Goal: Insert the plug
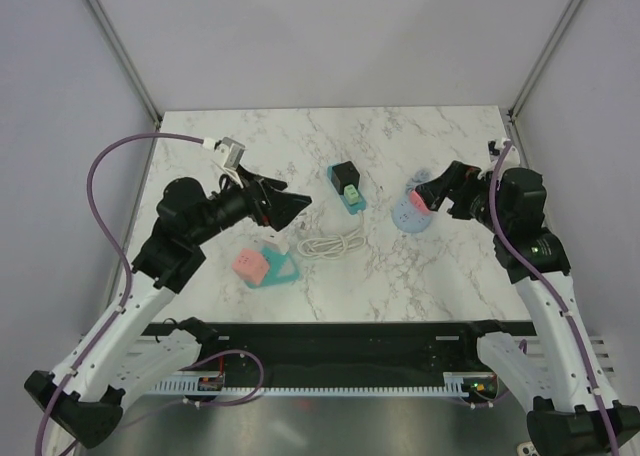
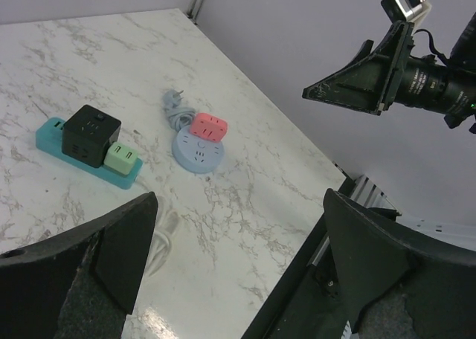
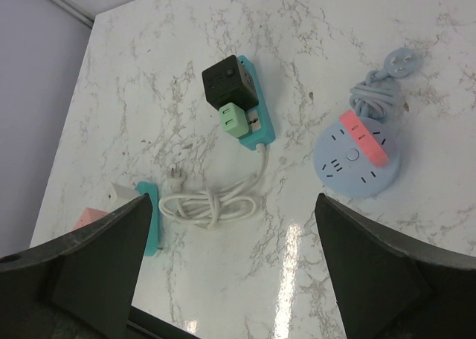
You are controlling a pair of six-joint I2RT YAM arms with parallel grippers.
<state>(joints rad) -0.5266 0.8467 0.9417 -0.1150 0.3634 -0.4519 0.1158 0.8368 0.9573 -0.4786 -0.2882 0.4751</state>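
A teal power strip (image 1: 352,200) carrying a black cube adapter (image 1: 346,174) and a green adapter (image 1: 352,190) lies mid-table. Its white cable (image 1: 333,244) lies coiled in front, ending in a white plug (image 3: 176,177). A round blue socket (image 1: 410,214) bears a pink adapter (image 1: 422,198), and its grey plug (image 3: 401,60) lies behind it. My left gripper (image 1: 292,204) hangs open and empty above the table left of the teal strip; in the left wrist view (image 2: 239,198) its jaws stand wide apart. My right gripper (image 1: 440,188) is open and empty over the round socket, its jaws wide apart in the right wrist view (image 3: 233,199).
A pink cube (image 1: 250,264) sits on a second teal strip (image 1: 280,271) at the front left, with a white adapter (image 3: 123,192) beside it. Grey walls enclose the table on three sides. A black rail (image 1: 340,334) runs along the near edge.
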